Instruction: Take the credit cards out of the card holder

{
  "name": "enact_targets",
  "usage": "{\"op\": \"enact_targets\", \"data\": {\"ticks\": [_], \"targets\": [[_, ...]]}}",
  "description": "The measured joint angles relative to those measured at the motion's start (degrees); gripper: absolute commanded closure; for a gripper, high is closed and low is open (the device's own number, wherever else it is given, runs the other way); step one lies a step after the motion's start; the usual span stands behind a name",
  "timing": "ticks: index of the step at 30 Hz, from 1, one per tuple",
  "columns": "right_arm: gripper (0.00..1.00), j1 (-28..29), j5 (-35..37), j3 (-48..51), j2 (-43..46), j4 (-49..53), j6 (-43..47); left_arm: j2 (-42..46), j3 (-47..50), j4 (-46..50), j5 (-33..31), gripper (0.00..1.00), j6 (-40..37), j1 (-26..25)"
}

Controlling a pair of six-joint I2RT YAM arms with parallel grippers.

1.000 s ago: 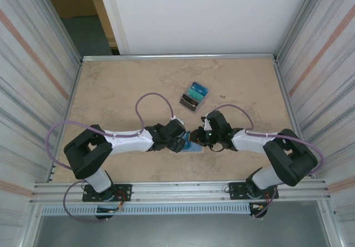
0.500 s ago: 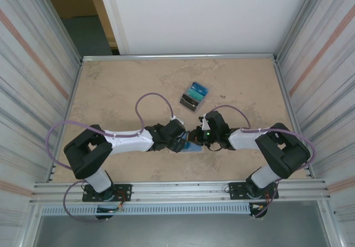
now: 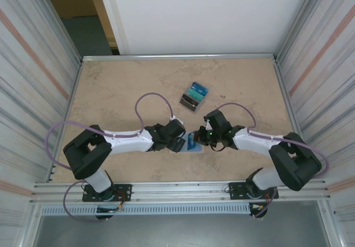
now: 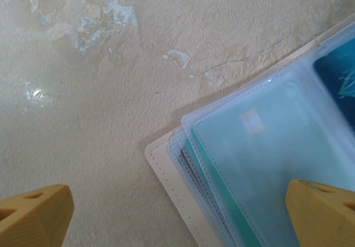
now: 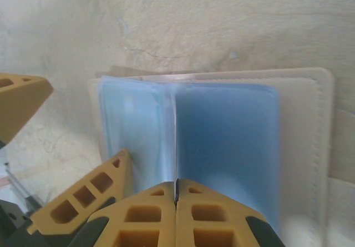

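The card holder (image 3: pixel 191 142) lies open on the table between both grippers, cream outside (image 5: pixel 302 130), pale blue clear sleeves inside. A teal credit card (image 4: pixel 266 158) sits in the top sleeve, with a dark blue one (image 4: pixel 339 72) beside it. My left gripper (image 4: pixel 177 213) is open and straddles the holder's corner, its right finger (image 4: pixel 321 211) over the sleeves. My right gripper (image 5: pixel 176 194) is shut on a thin dark blue card that stands edge-on. In the top view the left gripper (image 3: pixel 180 144) and the right gripper (image 3: pixel 201 139) meet at the holder.
A small pile of teal and dark cards (image 3: pixel 193 96) lies farther back, right of the table's middle. Metal rails (image 3: pixel 177 57) edge the table and corrugated walls close in both sides. Purple cables loop over both arms.
My right gripper has closed fully on the dark blue card and its elbow has swung out to the right. The left arm and the holder stay put.
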State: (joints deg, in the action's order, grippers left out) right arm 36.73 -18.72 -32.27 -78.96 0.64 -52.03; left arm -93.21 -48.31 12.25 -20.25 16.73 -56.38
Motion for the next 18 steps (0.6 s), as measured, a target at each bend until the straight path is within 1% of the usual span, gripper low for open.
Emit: {"op": "enact_targets", "data": {"ticks": [4,9,13,18], "targets": [[0.95,0.1,3.4,-1.4,3.9,6.4,1.7,0.8,0.0,1.0,-0.8,0.01,0.0,0.0],[0.96,0.2,7.3,-6.1,8.3,13.4,5.4,2.4,-0.1,1.9,-1.6,0.01,-0.1,0.0],[0.97,-0.6,9.7,-11.1,9.1,18.4,9.6,5.3,-0.2,2.5,-2.2,0.01,0.0,0.0],[0.97,-4.3,10.2,-17.3,8.5,22.8,15.9,11.7,-0.1,2.8,-3.2,0.01,0.0,0.0]]}}
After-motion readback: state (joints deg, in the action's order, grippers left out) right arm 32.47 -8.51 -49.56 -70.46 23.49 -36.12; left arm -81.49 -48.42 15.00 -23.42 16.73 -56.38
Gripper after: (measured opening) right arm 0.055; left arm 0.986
